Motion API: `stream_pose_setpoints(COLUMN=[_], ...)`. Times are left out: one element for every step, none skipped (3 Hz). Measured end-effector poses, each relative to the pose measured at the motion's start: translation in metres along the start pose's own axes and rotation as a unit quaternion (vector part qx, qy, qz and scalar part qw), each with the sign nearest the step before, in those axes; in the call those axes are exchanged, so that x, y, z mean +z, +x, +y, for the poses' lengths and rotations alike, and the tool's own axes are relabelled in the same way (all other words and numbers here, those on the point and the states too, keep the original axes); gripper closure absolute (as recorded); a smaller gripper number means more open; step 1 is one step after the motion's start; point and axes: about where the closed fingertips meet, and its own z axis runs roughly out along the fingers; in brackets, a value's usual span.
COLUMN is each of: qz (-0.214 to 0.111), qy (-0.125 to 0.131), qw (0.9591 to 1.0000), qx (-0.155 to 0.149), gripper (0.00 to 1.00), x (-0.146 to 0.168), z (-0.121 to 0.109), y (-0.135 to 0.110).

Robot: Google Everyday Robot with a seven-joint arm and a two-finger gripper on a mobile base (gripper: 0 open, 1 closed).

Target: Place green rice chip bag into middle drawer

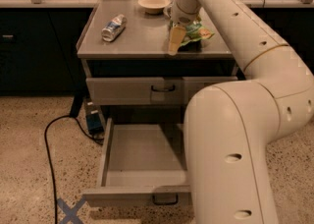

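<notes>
Camera view, items listed from pincer outward.

1. Pincer: at end of arm, pointing down over front-right of cabinet top, at left edge of chip bag. Prob. touching bag, not certain. How far open: cannot tell. Whether bag is gripped: cannot tell either.

2. Chip bag: green, lying flat on cabinet top, right side, partly tucked under end of arm. Not lifted. Judged: pick-up step, task early, bag not yet in drawer.

3. Arm: runs from lower right up & over cabinet top. Comes at bag from above, prob. because bag lies flat w/ little to grab from the side.

4. Cabinet top: grey, flat. Also on it: drink can on its side, left, well apart from bag; bowl at rear, near bag, no contact.

5. Upper drawer front: shut, paler patch at handle. Not the target.

6. Open drawer: lower down, pulled out toward camera; nothing seen in visible part of tray. Right part hidden by robot body. Pulled out presumably so bag can go straight in from above.

7. Floor: cable at left; blue tape X near drawer front.
</notes>
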Motion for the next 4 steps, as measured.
stream_pose_setpoints(qz=[0.016, 0.034, 0.058, 0.058], qy=[-0.016, -0.003, 0.009, 0.009], qw=[0.9997, 0.9991, 0.9966, 0.9966], qx=[0.002, 0.025, 0.057, 0.057], gripper=[0.00, 0.00, 0.00, 0.00], x=[0.008, -0.002, -0.020, -0.021], z=[0.004, -0.007, -0.016, -0.016], y=[0.004, 0.024, 0.061, 0.061])
